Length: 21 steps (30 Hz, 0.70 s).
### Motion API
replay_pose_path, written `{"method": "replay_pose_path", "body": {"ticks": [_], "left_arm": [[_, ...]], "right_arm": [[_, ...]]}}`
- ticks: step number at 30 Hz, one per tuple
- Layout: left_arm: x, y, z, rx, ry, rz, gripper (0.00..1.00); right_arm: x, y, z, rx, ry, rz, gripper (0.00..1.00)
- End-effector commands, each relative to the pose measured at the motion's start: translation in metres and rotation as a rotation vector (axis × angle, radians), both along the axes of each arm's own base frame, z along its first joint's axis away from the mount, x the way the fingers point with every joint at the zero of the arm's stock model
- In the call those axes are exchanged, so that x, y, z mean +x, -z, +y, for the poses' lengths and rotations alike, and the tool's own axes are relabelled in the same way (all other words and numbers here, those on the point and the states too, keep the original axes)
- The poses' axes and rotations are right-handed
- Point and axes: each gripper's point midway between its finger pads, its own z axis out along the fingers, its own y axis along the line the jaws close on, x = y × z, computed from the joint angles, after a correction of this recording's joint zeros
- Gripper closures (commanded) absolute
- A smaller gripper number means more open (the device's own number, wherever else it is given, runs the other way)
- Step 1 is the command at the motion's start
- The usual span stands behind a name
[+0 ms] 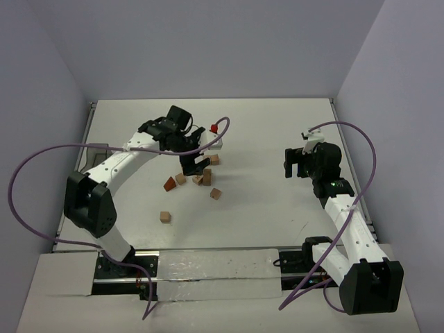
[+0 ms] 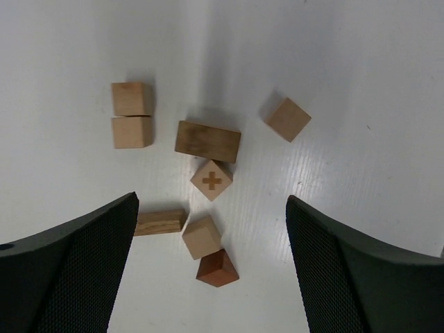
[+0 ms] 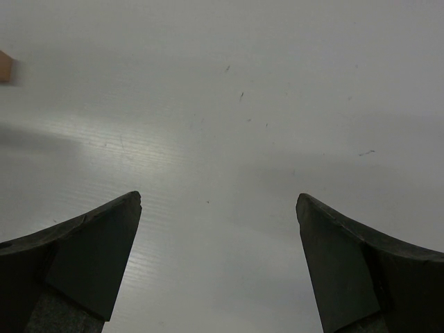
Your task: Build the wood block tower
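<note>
Several light-tan wooden cubes lie loose on the white table (image 1: 263, 132), none stacked. In the left wrist view I see two cubes side by side (image 2: 132, 115), a darker oblong block (image 2: 207, 141), a lone cube (image 2: 287, 118), a cube with a cross mark (image 2: 211, 180), a flat plank (image 2: 159, 222), a cube (image 2: 202, 236) and the reddish-brown wedge (image 2: 217, 269) touching it. My left gripper (image 2: 211, 201) is open and empty above this cluster (image 1: 198, 178). The wedge (image 1: 169, 184) shows left of the cluster. My right gripper (image 3: 218, 198) is open and empty over bare table at the right (image 1: 295, 164).
One cube (image 1: 164, 216) lies apart at the near left, another (image 1: 216, 193) just right of the cluster. A block edge (image 3: 4, 66) shows at the right wrist view's left border. Purple cables loop over both arms. A clear plastic sheet (image 1: 208, 274) lies along the near edge.
</note>
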Motion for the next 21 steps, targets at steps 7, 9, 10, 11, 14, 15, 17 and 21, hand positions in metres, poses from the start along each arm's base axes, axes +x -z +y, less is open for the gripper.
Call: {"method": "replay_pose_path", "body": {"ticks": [7, 9, 10, 11, 14, 15, 17, 21], "left_arm": [[0.05, 0.028, 0.015, 0.052, -0.08, -0.035, 0.12], [0.059, 0.038, 0.024, 0.091, -0.125, -0.028, 0.11], [0.063, 0.041, 0.028, 0.11, -0.133, -0.035, 0.11], [0.066, 0.045, 0.033, 0.143, -0.142, -0.046, 0.1], [0.074, 0.055, 0.047, 0.231, -0.16, -0.059, 0.08], [0.078, 0.054, 0.049, 0.244, -0.166, -0.063, 0.07], [0.087, 0.057, 0.053, 0.282, -0.175, -0.061, 0.06], [0.098, 0.07, 0.061, 0.361, -0.182, -0.052, 0.05]], "right_arm": [[0.007, -0.018, 0.003, 0.007, -0.005, -0.046, 0.0], [0.008, -0.017, 0.003, 0.007, -0.005, -0.044, 0.0], [0.008, -0.017, 0.003, 0.007, -0.006, -0.044, 0.0], [0.008, -0.018, 0.003, 0.007, -0.007, -0.043, 0.0], [0.009, -0.016, 0.003, 0.009, -0.008, -0.037, 0.0], [0.008, -0.016, 0.004, 0.01, -0.007, -0.038, 0.0], [0.008, -0.017, 0.004, 0.01, -0.007, -0.038, 0.0], [0.008, -0.017, 0.003, 0.009, -0.006, -0.038, 0.0]]}}
